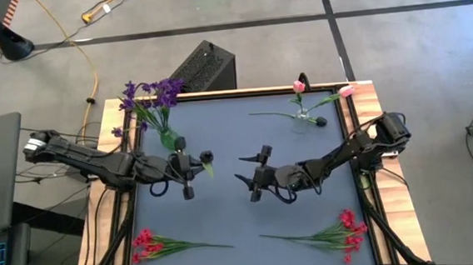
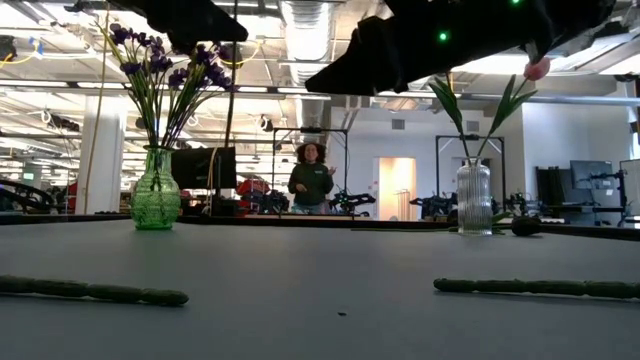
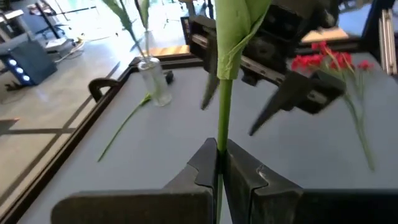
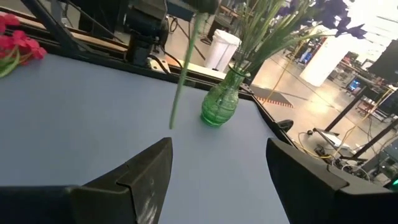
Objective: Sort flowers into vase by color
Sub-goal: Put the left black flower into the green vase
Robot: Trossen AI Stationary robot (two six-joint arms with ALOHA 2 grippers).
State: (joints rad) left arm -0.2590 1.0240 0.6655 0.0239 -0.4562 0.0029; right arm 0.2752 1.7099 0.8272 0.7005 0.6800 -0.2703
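four cameras: one overhead, one at desk level, two on the wrists

the high view looks straight down on the whole desk (image 1: 223, 175); the low view skims level across it toward the room. both wrist views sit close, and all but the left wrist view catch the green vase (image 1: 168, 140).

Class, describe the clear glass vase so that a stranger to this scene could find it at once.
Start at the grey table and go to its far right corner. The clear glass vase stands there, ribbed and colourless, holding pink tulips, while the green vase at the far left holds purple flowers.
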